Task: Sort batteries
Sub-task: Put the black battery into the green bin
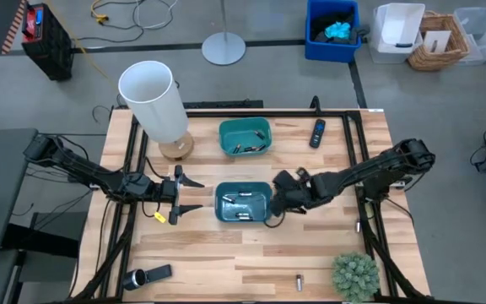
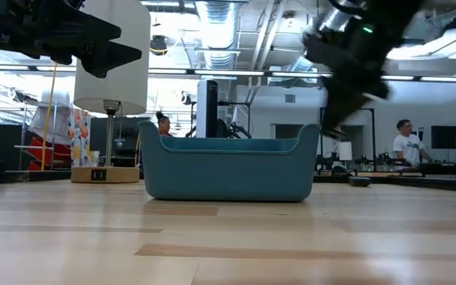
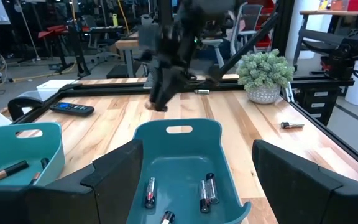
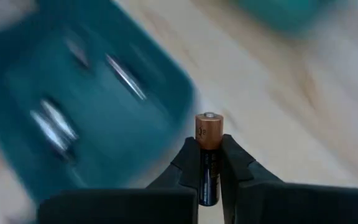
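Here the right gripper (image 4: 209, 163) pinches a battery (image 4: 207, 155) between its fingers (image 4: 189, 163), copper end poking out past the tips. Just beyond those tips lies the near teal bin (image 4: 104, 118) with several batteries (image 3: 207, 190) inside. The left gripper (image 1: 178, 195) hangs on the bin's other side, fingers (image 3: 120, 171) spread wide and empty. Farther off sit a second teal bin (image 1: 245, 137) holding more batteries, a lone battery (image 1: 299, 281) beside the potted plant (image 1: 355, 274), and a remote (image 1: 317, 133).

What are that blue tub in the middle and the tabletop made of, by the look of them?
The teal bin looks like moulded plastic: smooth, even colour, rounded rim with a cut-out handle slot. The table looks like wood planks, pale with visible grain and seams, lightly glossy.
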Available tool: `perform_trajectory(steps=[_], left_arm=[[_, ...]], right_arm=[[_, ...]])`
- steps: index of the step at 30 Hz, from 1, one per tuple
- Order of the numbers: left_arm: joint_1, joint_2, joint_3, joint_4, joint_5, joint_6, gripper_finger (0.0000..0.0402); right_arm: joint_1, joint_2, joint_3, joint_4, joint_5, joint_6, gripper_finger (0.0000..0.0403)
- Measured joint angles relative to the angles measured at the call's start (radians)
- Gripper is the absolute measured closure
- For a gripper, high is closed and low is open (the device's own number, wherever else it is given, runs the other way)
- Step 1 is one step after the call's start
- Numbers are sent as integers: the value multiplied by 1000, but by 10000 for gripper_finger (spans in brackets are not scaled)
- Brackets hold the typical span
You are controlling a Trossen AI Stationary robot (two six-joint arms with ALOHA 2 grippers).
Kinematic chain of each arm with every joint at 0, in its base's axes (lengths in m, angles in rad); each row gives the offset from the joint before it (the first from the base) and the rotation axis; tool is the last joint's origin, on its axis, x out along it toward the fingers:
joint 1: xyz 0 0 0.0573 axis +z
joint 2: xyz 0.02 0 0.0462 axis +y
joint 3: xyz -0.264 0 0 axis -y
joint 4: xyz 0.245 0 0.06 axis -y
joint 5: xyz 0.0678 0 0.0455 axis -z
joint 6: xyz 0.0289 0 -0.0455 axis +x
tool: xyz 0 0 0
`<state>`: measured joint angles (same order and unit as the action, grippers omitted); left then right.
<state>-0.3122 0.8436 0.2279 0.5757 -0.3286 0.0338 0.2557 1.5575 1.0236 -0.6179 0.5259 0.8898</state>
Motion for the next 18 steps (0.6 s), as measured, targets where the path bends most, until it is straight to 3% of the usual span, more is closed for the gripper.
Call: perform_trajectory(steps=[4, 7, 12, 18], left_arm=[[0, 0, 0, 0, 0, 0, 107], [0, 0, 0, -1, 0, 7, 107], [0, 0, 0, -1, 0, 6, 107], [0, 0, 0, -1, 0, 5, 107]], right_arm=[[-65, 0, 13, 305, 7, -296, 371], [-149, -1, 14, 465, 3, -421, 371], [-318, 0, 14, 544, -11, -491, 370], [-478, 1, 14, 608, -176, -508, 357]])
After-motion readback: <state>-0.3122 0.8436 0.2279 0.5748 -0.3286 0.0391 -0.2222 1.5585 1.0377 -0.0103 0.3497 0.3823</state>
